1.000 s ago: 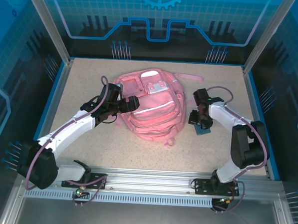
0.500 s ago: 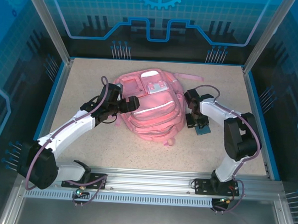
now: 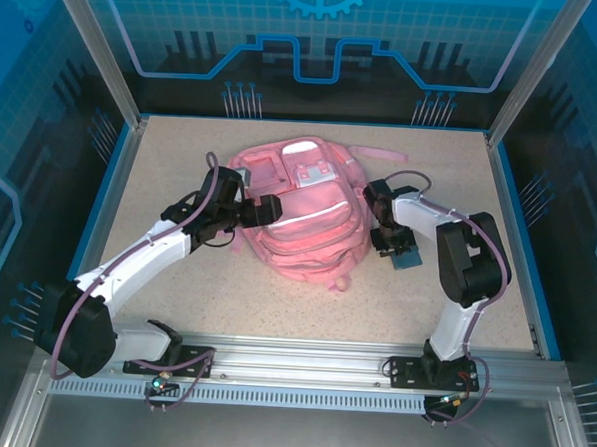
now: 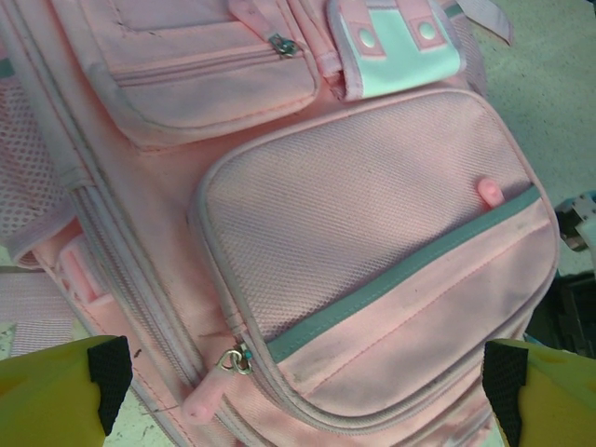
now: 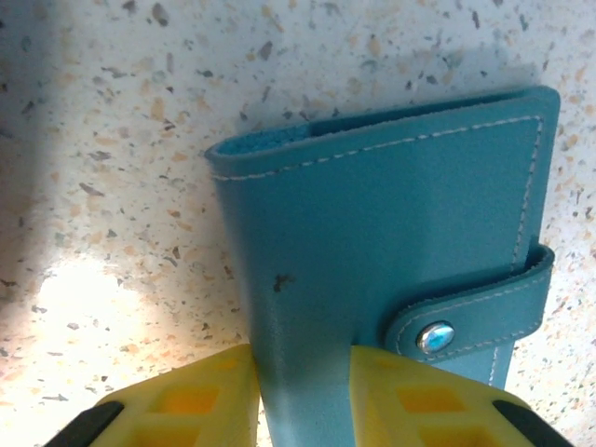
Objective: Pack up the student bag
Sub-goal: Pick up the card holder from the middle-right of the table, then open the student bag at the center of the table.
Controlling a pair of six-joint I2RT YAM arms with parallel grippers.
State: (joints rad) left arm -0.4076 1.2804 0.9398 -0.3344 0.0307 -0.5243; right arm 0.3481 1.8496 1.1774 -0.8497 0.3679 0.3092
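Observation:
The student bag (image 3: 301, 212) lies flat in the middle of the table, front pockets up. In the left wrist view the student bag (image 4: 372, 233) shows its mesh pocket, a grey-green strip and a pink zip pull (image 4: 209, 396). My left gripper (image 3: 264, 208) hovers at the bag's left side, open wide (image 4: 307, 382), with nothing between its fingers. Just right of the bag, a teal snap-strap wallet (image 3: 409, 257) lies on the table. My right gripper (image 3: 390, 244) stands over it. Its yellow fingers (image 5: 186, 410) are closing at the wallet's left edge and over its cover, but the gripper (image 5: 303, 396) is not yet shut on it.
The speckled table (image 3: 182, 157) is ringed by a blue rim, with aluminium posts at the back corners. A metal rail (image 3: 301, 359) carrying both arm bases runs along the near edge. Pink straps trail from the bag's far right side (image 3: 377, 153).
My right arm has folded in to the left, closer to the bag, and its jaws have narrowed onto the teal wallet. The left arm and the bag have not moved.

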